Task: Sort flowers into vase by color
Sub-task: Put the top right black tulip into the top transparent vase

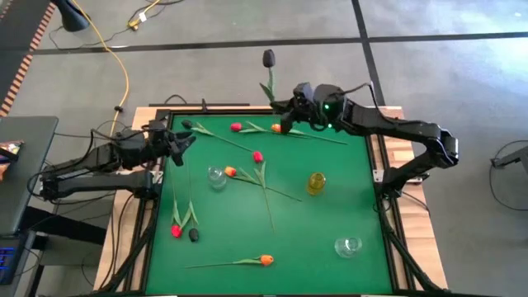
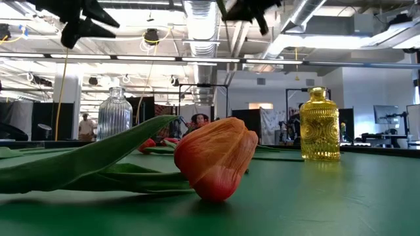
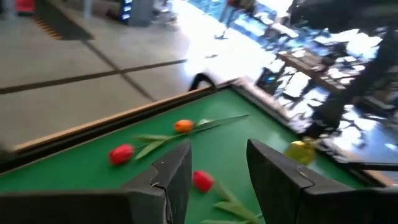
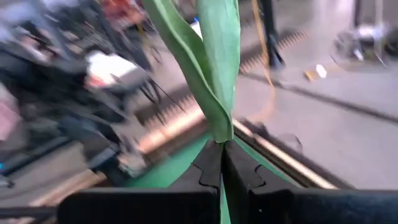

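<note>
Over the far edge of the desk [image 1: 330, 198], the right hand [image 1: 285, 107] is pressed together on the stem of a black tulip [image 1: 269, 59]; in its wrist view the fingers [image 4: 211, 165] pinch the green stem just below the leaves. The flower stands roughly upright, head away from the hand. Three vases wait on the green: a yellow vase [image 1: 316, 182] nearest this hand, a clear vase [image 1: 217, 176] toward the left and another clear vase [image 1: 348, 245] at the near right. I judge the stem must swing down toward one of them. The left hand [image 1: 183, 142] hovers spread at the left edge, holding nothing. Other flowers lie flat, perhaps eight; a red tulip [image 1: 257, 156] lies mid-desk.
</note>
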You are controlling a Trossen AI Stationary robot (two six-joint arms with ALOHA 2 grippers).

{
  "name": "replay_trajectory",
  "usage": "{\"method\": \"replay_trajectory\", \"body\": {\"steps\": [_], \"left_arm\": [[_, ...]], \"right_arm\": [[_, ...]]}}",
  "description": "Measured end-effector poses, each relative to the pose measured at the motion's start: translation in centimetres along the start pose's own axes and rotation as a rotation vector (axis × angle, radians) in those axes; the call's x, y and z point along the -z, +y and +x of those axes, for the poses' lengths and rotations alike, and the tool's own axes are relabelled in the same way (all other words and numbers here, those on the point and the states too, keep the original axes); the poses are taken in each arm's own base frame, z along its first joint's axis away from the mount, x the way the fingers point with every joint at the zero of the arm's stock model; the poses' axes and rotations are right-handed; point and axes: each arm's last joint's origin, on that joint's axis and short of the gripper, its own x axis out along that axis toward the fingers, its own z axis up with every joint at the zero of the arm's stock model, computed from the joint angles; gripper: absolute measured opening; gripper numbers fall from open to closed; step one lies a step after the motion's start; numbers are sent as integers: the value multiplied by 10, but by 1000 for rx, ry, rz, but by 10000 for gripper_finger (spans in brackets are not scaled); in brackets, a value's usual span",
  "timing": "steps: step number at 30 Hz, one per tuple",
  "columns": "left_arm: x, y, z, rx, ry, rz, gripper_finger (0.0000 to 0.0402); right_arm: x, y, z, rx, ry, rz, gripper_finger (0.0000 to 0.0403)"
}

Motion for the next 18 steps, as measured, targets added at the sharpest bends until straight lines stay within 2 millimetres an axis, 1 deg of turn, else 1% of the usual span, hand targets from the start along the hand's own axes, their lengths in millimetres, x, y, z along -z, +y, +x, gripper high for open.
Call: {"method": "replay_trajectory", "body": {"steps": [5, 8, 9, 11, 15, 18], "left_arm": [[10, 9, -1, -136, 65, 15, 141], [16, 12, -2, -166, 127, 33, 141], [18, 13, -3, -172, 149, 33, 141], [22, 15, -4, -188, 191, 29, 141], [28, 19, -6, -227, 254, 25, 141], [29, 20, -6, -236, 268, 10, 141]], "right_arm": [[-9, 26, -5, -116, -147, -55, 31], [-6, 39, 1, -166, -208, -83, 30], [-3, 41, 5, -173, -209, -83, 29], [6, 46, 20, -198, -233, -79, 29], [31, 59, 51, -301, -275, -77, 30], [50, 64, 71, -374, -324, -74, 29]]}}
